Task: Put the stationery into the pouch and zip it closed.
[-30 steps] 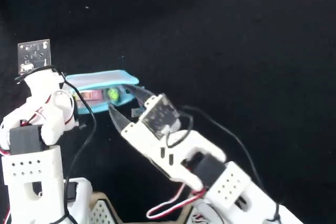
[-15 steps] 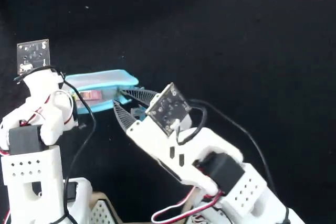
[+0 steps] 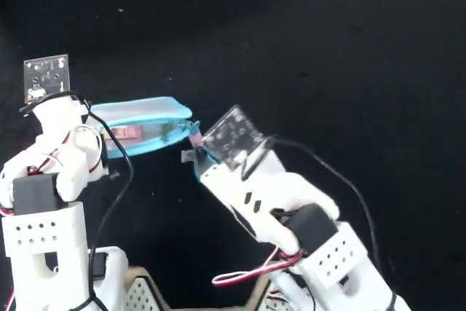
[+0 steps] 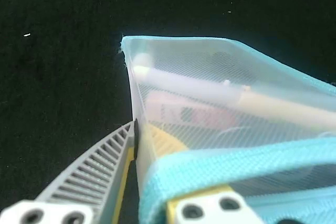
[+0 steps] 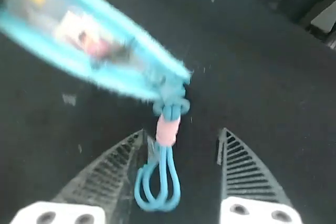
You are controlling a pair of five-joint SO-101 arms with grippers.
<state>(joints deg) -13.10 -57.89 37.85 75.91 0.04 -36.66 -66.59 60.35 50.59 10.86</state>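
Note:
A light blue mesh pouch (image 3: 142, 118) lies on the black table, with pens and a pink item showing through its side (image 4: 210, 103). My left gripper (image 4: 140, 145) is shut on the pouch's end, one ribbed finger (image 4: 102, 174) outside the mesh. In the high view the left arm (image 3: 65, 143) stands at that end. At the pouch's other end my right gripper (image 5: 182, 134) is open. The blue zipper cord (image 5: 157, 182) with its pink bead (image 5: 167, 129) lies between its fingers, close to one of them. The pouch (image 5: 89, 51) lies just beyond the cord.
The black table (image 3: 328, 71) stretches wide to the right and far side. A small circuit board (image 3: 47, 76) sits on top of the left arm. The right arm's body (image 3: 291, 216) crosses the near middle.
My right gripper has drawn back from over the pouch's mouth toward its zipper end and turned, so its camera board now hides the fingers from above. The left arm has kept still.

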